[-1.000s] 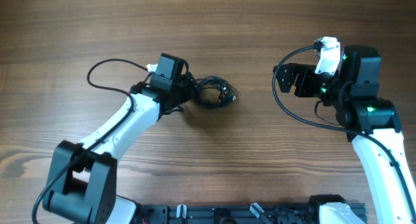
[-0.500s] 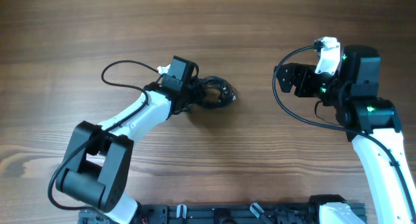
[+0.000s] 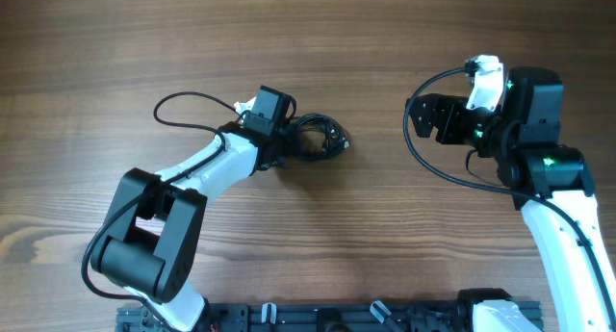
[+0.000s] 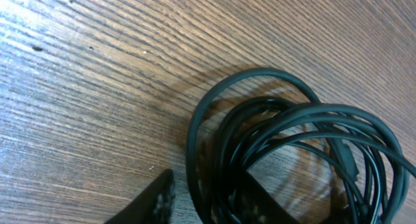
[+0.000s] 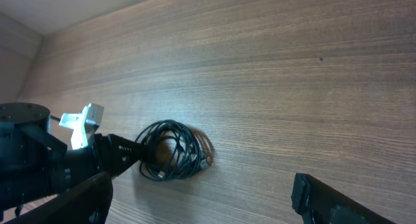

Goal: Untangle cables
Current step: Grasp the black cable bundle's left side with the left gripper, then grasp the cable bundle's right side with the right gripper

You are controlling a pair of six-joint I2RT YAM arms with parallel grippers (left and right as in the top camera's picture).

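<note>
1. From above, the cables (image 3: 316, 138) lie in one small, dark, round bunch. They sit on the brown wood surface (image 3: 385, 43), close to the middle and a little toward 12 o'clock.
2. In the same view, the left arm (image 3: 207, 168) reaches up from 7 o'clock. Its tip meets the bunch on the bunch's 9 o'clock side. The arm's black head hides the left jaws here.
3. The right arm (image 3: 539, 168) stands at the 3 o'clock side, well apart from the bunch. Its tip points toward 9 o'clock and touches nothing.
4. In the left wrist view, the cables (image 4: 292, 152) fill the part from 3 to 5 o'clock. They are many thin dark loops lying on top of each other. Two dark fingertips (image 4: 159, 198) poke in at 6 o'clock. The 9 o'clock edge of the loops runs down between them. The left jaws are close together around those strands, but I cannot tell if they squeeze them.
5. In the right wrist view, the cables (image 5: 172, 152) sit toward 7 o'clock. The left arm (image 5: 39, 152) comes in from 8 o'clock, and its thin tips reach the bunch's 9 o'clock edge. The right jaws are released. Their fingers (image 5: 325, 201) show at 5 and 7 o'clock, far apart, with only bare wood between them.
</note>
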